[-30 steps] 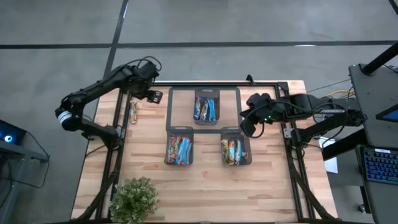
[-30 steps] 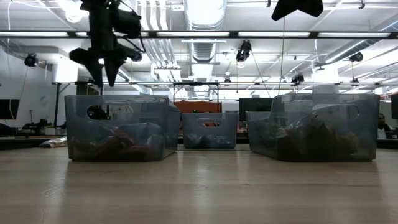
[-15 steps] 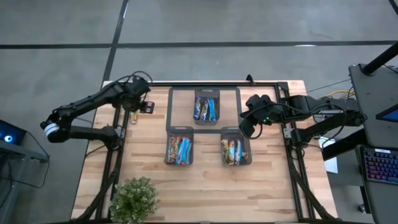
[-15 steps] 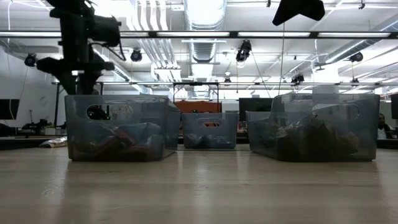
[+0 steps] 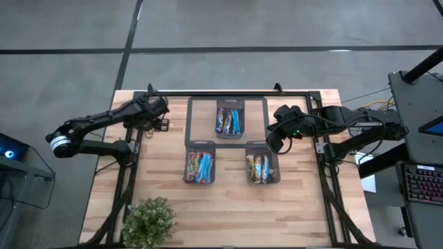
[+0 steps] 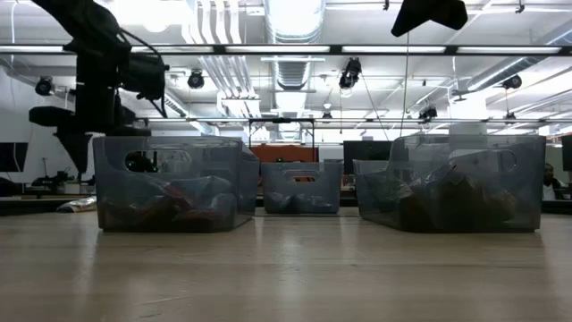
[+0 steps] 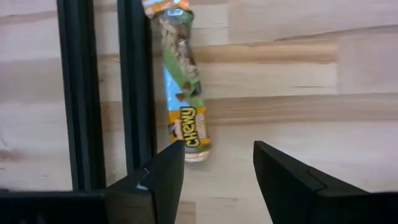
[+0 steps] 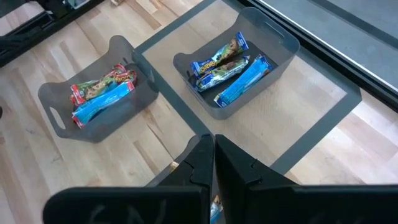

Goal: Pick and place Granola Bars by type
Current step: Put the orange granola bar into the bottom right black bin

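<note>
Bins are sitting mid-table, each already holding sorted Granola Bars: the far bin [image 5: 230,119], the near-left bin [image 5: 199,167] and the near-right bin [image 5: 262,167]. Right gripper [image 5: 275,143] is waiting above the near-right bin's far edge, fingers pressed together and empty. Left gripper [image 7: 214,165] is hovering with jaws spread and empty over a loose orange-and-green bar [image 7: 181,87] lying beside the dark frame rail [image 7: 106,93]; judging by this, the pick is in hand, calling for a descent astride the wrapper and a clean close.
</note>
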`<act>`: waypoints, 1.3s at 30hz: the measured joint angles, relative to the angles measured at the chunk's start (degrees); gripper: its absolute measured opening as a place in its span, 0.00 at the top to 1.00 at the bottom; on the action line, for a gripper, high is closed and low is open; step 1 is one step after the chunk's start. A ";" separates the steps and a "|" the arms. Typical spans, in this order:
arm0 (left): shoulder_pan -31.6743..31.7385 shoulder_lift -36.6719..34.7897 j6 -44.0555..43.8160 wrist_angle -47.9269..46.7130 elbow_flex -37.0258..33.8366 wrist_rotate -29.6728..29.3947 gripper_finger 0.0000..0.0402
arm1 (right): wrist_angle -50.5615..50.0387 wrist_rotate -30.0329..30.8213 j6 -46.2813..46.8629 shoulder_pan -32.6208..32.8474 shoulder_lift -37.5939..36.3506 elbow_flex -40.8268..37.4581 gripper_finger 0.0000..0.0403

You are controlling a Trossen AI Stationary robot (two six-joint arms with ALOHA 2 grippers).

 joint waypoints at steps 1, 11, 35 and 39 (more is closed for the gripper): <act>0.00 0.02 -0.58 0.46 -0.60 -0.46 0.57 | 0.00 0.02 0.00 0.00 0.00 0.00 0.98; 0.09 1.29 -2.06 6.60 -4.02 -5.40 0.57 | 0.00 0.44 0.00 0.00 -0.10 0.00 0.98; 0.27 14.04 -1.30 9.93 -4.07 -10.21 0.57 | -0.04 0.44 1.47 0.00 -0.26 0.00 0.98; 0.76 14.12 -2.19 10.46 -4.59 -11.00 0.57 | -0.06 0.46 1.48 0.02 -0.26 0.00 0.98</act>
